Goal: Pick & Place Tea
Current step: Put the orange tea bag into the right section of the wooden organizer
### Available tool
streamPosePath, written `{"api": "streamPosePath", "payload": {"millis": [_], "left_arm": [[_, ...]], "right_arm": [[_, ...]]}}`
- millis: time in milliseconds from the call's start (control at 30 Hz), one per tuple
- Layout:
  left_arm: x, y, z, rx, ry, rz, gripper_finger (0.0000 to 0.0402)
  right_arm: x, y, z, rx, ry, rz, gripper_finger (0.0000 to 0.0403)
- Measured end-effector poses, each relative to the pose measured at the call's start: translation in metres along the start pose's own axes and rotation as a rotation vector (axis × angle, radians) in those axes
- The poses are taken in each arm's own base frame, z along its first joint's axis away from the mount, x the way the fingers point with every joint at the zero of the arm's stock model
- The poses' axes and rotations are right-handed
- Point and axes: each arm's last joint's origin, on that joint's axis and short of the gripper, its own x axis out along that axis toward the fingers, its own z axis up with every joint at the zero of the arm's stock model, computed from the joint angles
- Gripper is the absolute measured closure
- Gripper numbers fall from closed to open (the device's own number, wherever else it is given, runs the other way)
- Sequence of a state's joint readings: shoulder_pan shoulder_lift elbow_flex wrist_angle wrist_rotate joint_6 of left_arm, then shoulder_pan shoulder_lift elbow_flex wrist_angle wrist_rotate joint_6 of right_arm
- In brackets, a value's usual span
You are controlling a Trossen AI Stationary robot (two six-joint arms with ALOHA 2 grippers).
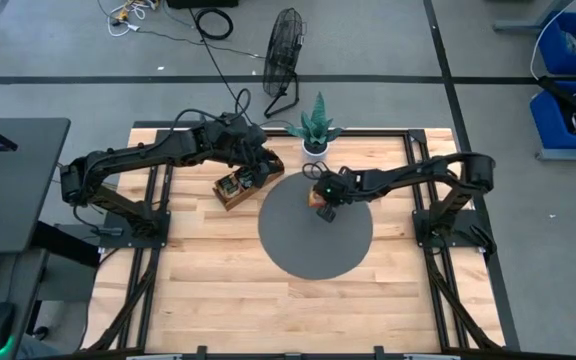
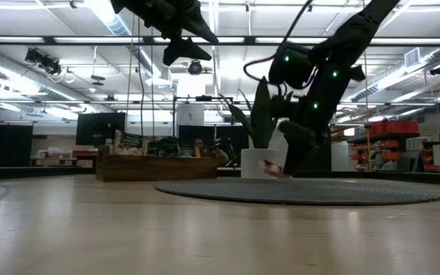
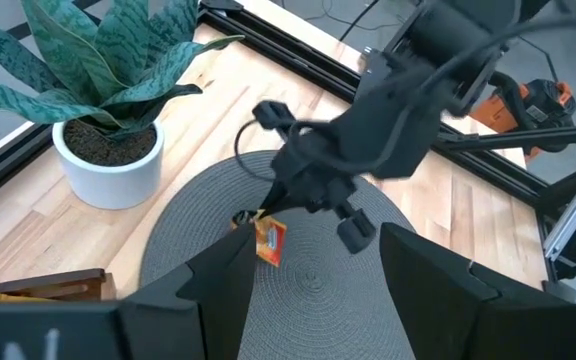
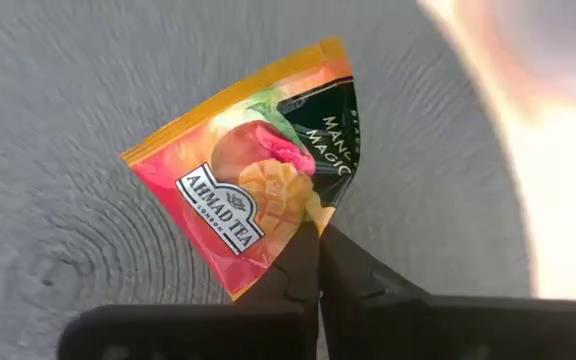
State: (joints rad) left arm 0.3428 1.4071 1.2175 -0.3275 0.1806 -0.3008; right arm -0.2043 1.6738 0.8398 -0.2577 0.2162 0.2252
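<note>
An orange-red tea sachet (image 4: 253, 190) with a dark green corner lies at the far part of the round grey mat (image 1: 316, 245); it also shows in the left wrist view (image 3: 270, 242). My right gripper (image 4: 318, 238) is shut on it and slants down over the mat (image 1: 325, 208). My left gripper (image 1: 258, 172) hangs open, holding nothing, above the brown wooden tray (image 1: 234, 188), which holds several sachets. In the low view the left gripper (image 2: 183, 50) is high over the tray (image 2: 159, 164). My right gripper pinches the sachet's edge near one corner (image 4: 306, 212) between its two fingertips. The fingers come from above, slanting down toward the mat. The sachet sits tilted below the fingers, close to the mat; whether its far edge rests on the mat I cannot tell.
A potted plant in a white pot (image 1: 315, 135) stands at the table's far edge, just behind the mat. The tray is to the mat's left. The near half of the mat and the wooden table (image 1: 268, 310) in front of it show bare.
</note>
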Motion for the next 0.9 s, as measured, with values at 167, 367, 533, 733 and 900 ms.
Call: {"api": "streamPosePath", "payload": {"millis": [167,367,533,733,900], "left_arm": [[0.0,0.0,0.0,-0.001,-0.001,0.001,0.0181],[0.0,0.0,0.0,-0.103,0.006,-0.019,0.0181],[0.0,-0.001,0.0,-0.282,0.016,-0.037,0.0181],[0.0,-0.003,0.004,-0.415,-0.019,-0.062,0.0181],[0.005,-0.011,0.008,-0.4,-0.074,-0.121,0.0181]], "right_arm": [[-0.02,-0.003,0.008,-0.032,-0.077,-0.008,0.0402],[-0.055,-0.002,0.018,-0.102,-0.226,0.02,0.0402],[-0.089,0.006,0.024,-0.171,-0.375,0.06,0.0403],[-0.118,0.014,0.039,-0.186,-0.492,0.076,0.0403],[-0.132,0.018,0.052,-0.189,-0.549,0.089,0.0403]]}}
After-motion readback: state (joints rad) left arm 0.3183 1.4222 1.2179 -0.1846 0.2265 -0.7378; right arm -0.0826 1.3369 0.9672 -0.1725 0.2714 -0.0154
